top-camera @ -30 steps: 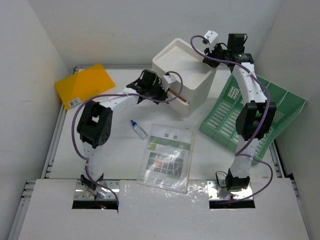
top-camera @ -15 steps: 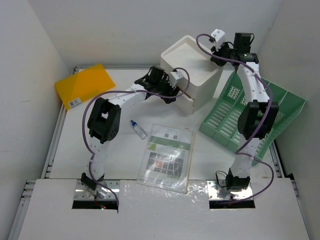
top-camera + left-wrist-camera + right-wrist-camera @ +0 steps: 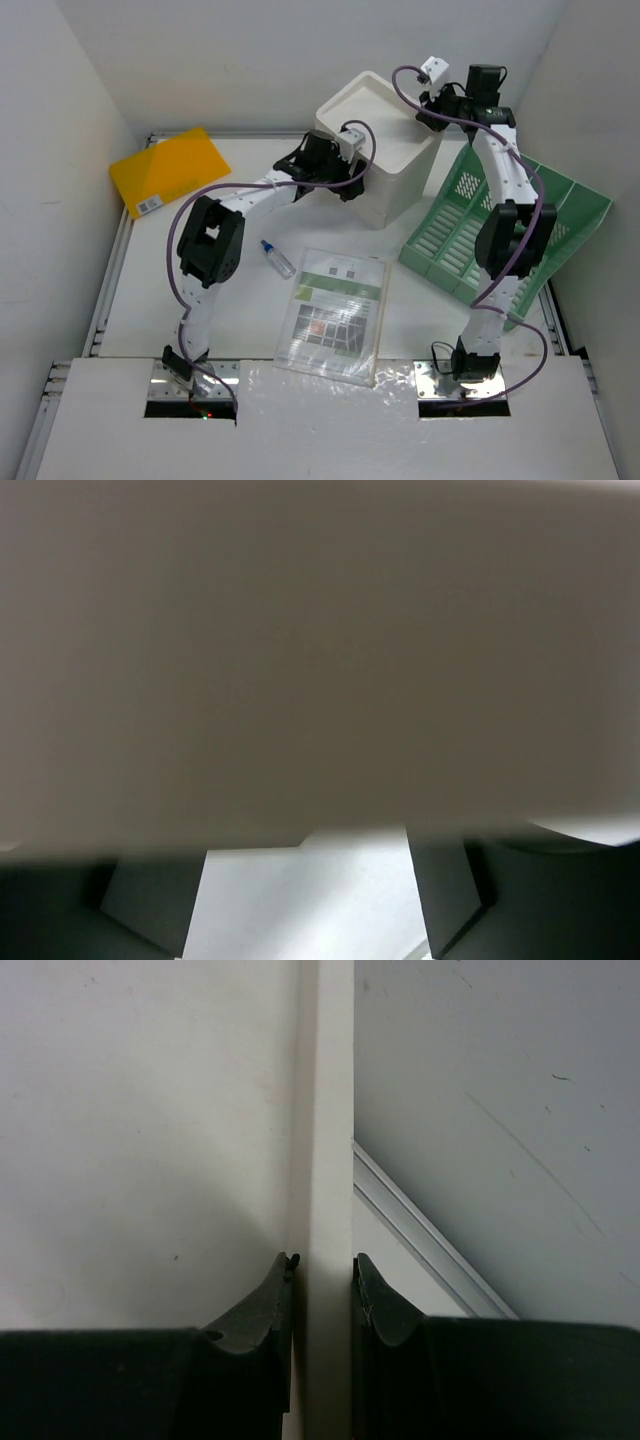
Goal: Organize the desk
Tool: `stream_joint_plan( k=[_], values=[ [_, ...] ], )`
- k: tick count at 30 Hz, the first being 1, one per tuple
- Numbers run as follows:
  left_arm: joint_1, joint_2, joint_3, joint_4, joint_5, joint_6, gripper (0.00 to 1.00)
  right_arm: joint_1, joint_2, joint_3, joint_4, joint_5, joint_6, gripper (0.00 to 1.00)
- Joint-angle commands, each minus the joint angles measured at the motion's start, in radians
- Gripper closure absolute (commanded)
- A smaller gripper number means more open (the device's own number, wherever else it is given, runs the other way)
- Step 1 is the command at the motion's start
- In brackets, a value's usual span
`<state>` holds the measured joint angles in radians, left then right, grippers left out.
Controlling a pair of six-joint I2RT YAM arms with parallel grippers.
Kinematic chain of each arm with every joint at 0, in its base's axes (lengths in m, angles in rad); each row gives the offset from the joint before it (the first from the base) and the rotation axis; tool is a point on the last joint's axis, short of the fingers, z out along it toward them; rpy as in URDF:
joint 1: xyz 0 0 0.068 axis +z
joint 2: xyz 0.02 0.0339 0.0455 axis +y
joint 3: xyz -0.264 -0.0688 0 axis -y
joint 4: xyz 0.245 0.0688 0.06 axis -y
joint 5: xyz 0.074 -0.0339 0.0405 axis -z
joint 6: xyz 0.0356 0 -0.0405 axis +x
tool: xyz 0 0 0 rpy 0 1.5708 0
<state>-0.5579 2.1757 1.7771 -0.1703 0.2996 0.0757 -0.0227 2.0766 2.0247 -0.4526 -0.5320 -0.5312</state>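
Observation:
A white open-topped box [image 3: 375, 140] stands at the back of the desk [image 3: 240, 300], tipped a little. My right gripper [image 3: 435, 112] reaches down onto its far rim. In the right wrist view the gripper [image 3: 322, 1270] is shut on the box's thin wall [image 3: 328, 1110], one finger on each side. My left gripper [image 3: 348, 185] sits against the box's front-left face. In the left wrist view the box's blurred side [image 3: 300, 660] fills most of the picture. The dark fingers [image 3: 150, 900] stand wide apart, and the left gripper [image 3: 305, 900] is open with nothing between them.
A yellow folder [image 3: 168, 170] lies at the back left. A green slatted tray [image 3: 500, 230] leans at the right, beside the box. A small blue-capped bottle [image 3: 277, 257] and a sleeved booklet [image 3: 335, 313] lie mid-desk. A grey rail [image 3: 430, 1250] edges the desk.
My left gripper has opened and shifted right along the box. The brown inside of the open drawer at its tips a second ago no longer shows. The right gripper and box moved slightly up and right.

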Motion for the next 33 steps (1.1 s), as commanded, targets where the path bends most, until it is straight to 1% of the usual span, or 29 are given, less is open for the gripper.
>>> stream_joint_plan(
  k=[1, 3, 4, 5, 8, 12, 15, 16, 18, 20, 22, 24, 27, 31, 33],
  values=[
    [-0.023, -0.011, 0.005, 0.267, 0.136, -0.06, 0.29, 0.073, 0.068, -0.037, -0.138, -0.247, -0.072, 1.0],
    [-0.022, -0.025, -0.033, 0.282, 0.138, -0.036, 0.28, 0.063, 0.091, -0.012, -0.124, -0.263, -0.032, 1.0],
    [-0.02, -0.042, -0.05, 0.294, 0.131, -0.001, 0.28, 0.05, 0.096, -0.009, -0.117, -0.276, -0.018, 1.0],
    [-0.019, -0.05, -0.082, 0.328, 0.112, 0.018, 0.27, 0.043, 0.097, -0.015, -0.088, -0.305, 0.018, 1.0],
    [-0.014, -0.054, -0.103, 0.339, 0.049, 0.105, 0.26, 0.026, 0.083, -0.069, -0.019, -0.319, 0.063, 1.0],
    [-0.016, -0.082, -0.149, 0.31, -0.005, 0.237, 0.25, 0.026, 0.071, -0.087, -0.02, -0.303, 0.053, 1.0],
    [-0.014, -0.122, -0.212, 0.31, -0.083, 0.318, 0.25, 0.027, 0.068, -0.086, -0.04, -0.289, 0.027, 1.0],
    [-0.013, -0.125, -0.241, 0.316, -0.097, 0.325, 0.25, 0.027, 0.066, -0.092, -0.046, -0.287, 0.023, 1.0],
    [-0.008, -0.117, -0.252, 0.307, -0.103, 0.332, 0.27, 0.027, 0.063, -0.1, -0.047, -0.28, 0.016, 1.0],
    [-0.007, -0.103, -0.252, 0.279, -0.09, 0.332, 0.27, 0.027, 0.059, -0.101, -0.06, -0.269, 0.008, 1.0],
    [0.001, -0.102, -0.268, 0.239, -0.047, 0.32, 0.28, 0.027, 0.057, -0.098, -0.075, -0.252, -0.001, 1.0],
    [0.019, -0.132, -0.33, 0.25, 0.01, 0.308, 0.27, 0.027, 0.053, -0.096, -0.08, -0.235, -0.004, 1.0],
    [0.033, -0.189, -0.405, 0.275, 0.053, 0.297, 0.26, 0.027, 0.051, -0.096, -0.08, -0.221, -0.004, 1.0],
    [0.036, -0.275, -0.473, 0.262, 0.069, 0.268, 0.25, 0.026, 0.059, -0.095, -0.072, -0.201, 0.013, 1.0],
    [0.038, -0.324, -0.523, 0.294, 0.076, 0.262, 0.23, 0.027, 0.06, -0.096, -0.067, -0.2, 0.016, 1.0]
  ],
)
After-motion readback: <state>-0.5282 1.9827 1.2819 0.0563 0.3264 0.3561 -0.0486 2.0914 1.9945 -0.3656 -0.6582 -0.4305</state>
